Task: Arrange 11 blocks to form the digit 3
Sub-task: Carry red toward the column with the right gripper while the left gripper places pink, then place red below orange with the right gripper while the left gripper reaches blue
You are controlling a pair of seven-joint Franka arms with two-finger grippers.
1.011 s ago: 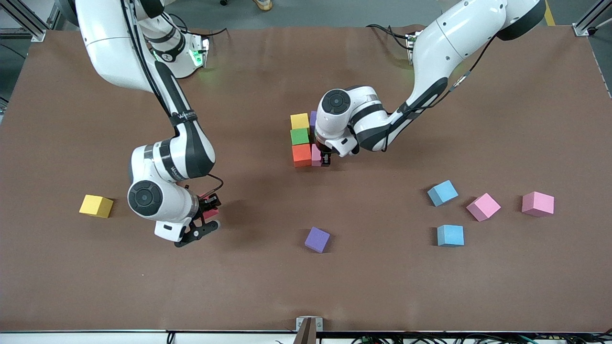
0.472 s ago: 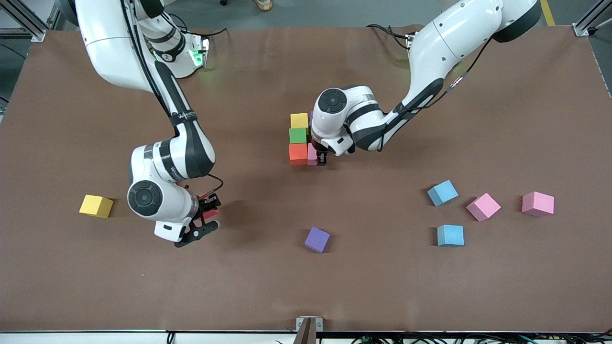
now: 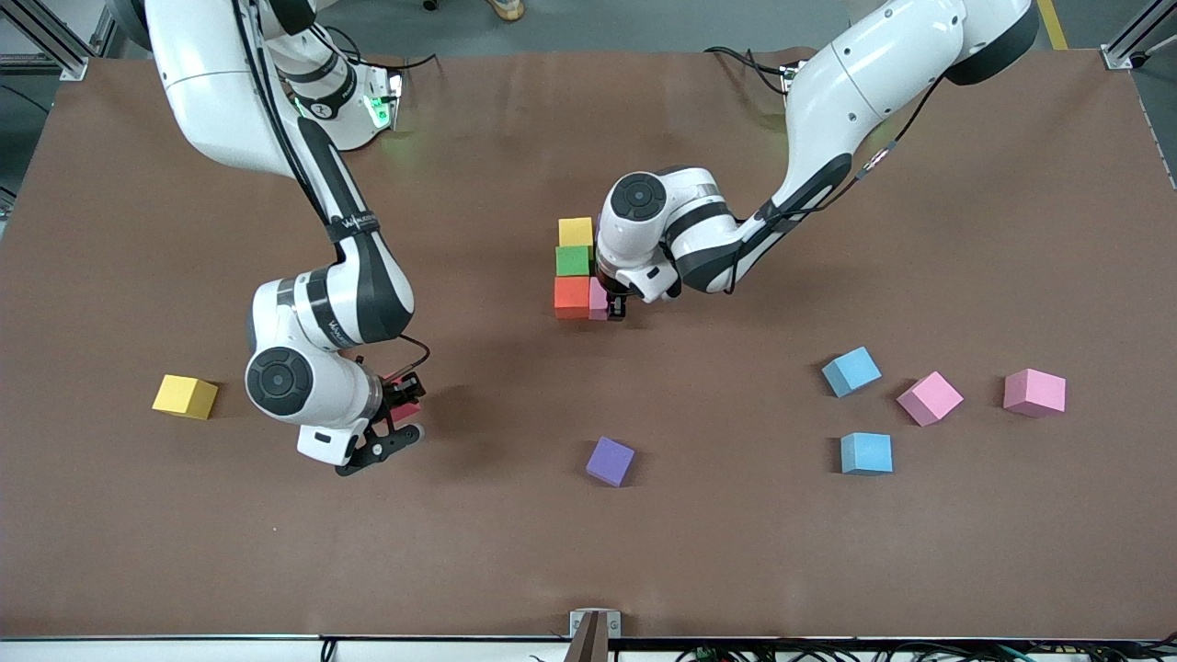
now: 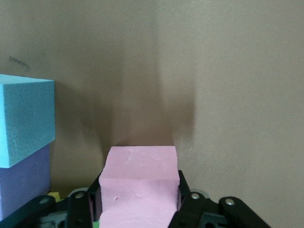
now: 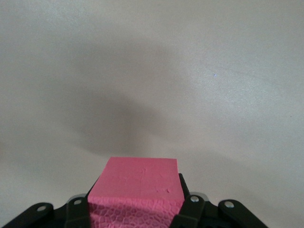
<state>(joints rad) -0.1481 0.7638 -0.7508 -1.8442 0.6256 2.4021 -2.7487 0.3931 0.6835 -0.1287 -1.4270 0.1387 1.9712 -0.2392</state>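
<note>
**Two tools each pinching a foam cube over the brown counter**

While the left arm reaches in from its base, the left tool [image 3: 614, 307] is down at the middle of the brown counter [image 3: 588, 552], its black fingers [image 4: 190, 206] pressed against the sides of a small pale pink foam cube [image 4: 138, 187]. That cube sits touching an orange foam cube [image 3: 571, 296], on the side toward the left arm's end. The orange cube is the nearest to the front camera in a short row of three touching cubes: next comes a green foam cube [image 3: 572, 260], then a yellow foam cube [image 3: 576, 231]. The left wrist view also shows a light blue foam cube [image 4: 24, 121] close beside the held one, with a purple foam cube [image 4: 23, 178] touching it; whether one rests on the other cannot be told.

The right tool [image 3: 401, 416] is toward the right arm's end of the counter, its fingers [image 5: 187, 209] clamped on a deep pink-red foam cube [image 5: 135, 192]; the cube is clear of the counter.

Loose cubes lie well apart from the row. A second yellow cube [image 3: 186, 396] lies toward the right arm's end. A second purple cube [image 3: 611, 461] sits nearer the front camera than the row. Toward the left arm's end are two blue cubes [image 3: 851, 370] [image 3: 866, 453] and two pink cubes [image 3: 930, 398] [image 3: 1034, 393].
</note>
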